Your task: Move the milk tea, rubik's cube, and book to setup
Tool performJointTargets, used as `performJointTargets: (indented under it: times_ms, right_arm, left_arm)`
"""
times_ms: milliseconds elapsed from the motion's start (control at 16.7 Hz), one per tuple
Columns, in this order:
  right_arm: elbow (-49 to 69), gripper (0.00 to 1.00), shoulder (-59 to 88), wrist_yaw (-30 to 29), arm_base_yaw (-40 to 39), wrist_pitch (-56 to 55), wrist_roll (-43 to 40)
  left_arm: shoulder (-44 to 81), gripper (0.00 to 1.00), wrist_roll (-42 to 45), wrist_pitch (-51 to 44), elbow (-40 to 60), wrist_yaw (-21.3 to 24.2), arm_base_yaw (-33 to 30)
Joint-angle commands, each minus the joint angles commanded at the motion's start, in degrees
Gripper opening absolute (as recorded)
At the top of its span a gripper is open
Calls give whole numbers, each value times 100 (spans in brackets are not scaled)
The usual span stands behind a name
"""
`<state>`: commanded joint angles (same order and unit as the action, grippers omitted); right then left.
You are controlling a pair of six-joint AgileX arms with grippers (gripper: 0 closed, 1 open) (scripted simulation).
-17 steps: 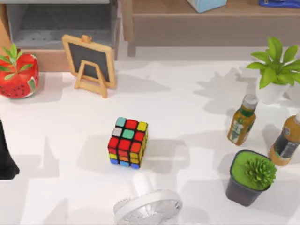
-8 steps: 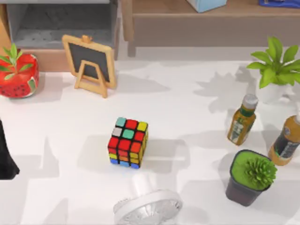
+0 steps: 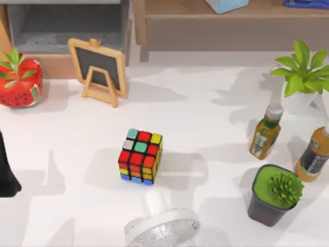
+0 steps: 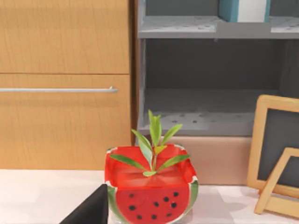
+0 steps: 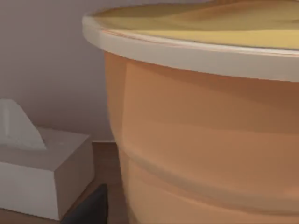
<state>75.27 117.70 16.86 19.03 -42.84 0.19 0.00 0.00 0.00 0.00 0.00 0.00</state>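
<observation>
The cube (image 3: 140, 156) sits alone in the middle of the white desk (image 3: 205, 118), with bare room on all sides. The left arm (image 3: 6, 170) is a dark shape at the desk's left edge, well apart from the cube; I cannot tell if its hand is open or clenched. A white fan (image 3: 162, 226) stands just in front of the cube. To the right are a dark pot (image 3: 271, 194) and two bottles (image 3: 265, 131). Farther back stand a small chalkboard (image 3: 98, 70), a watermelon pot (image 3: 19, 81) on the left and a white pot plant (image 3: 302, 77) on the right. Behind them are wooden shelves (image 3: 216, 25). The right wrist view shows a big orange cup (image 5: 205, 121) up close and a tissue box (image 5: 42, 172).
</observation>
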Motion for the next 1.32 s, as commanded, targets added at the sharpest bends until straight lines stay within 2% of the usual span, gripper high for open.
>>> performJointTargets:
  times_ms: [180, 480, 1260, 1320]
  right_arm:
    - [526, 100, 337, -83, -77, 193, -3]
    - [604, 100, 391, -96, -82, 224, -4]
    - [604, 2, 391, -96, -82, 224, -4]
    - [604, 0, 391, -96, -82, 224, -4]
  left_arm:
    - [0, 100, 0, 0, 0, 0, 0]
    - [0, 100, 0, 0, 0, 0, 0]
    - [0, 100, 0, 0, 0, 0, 0]
    - [0, 100, 0, 0, 0, 0, 0]
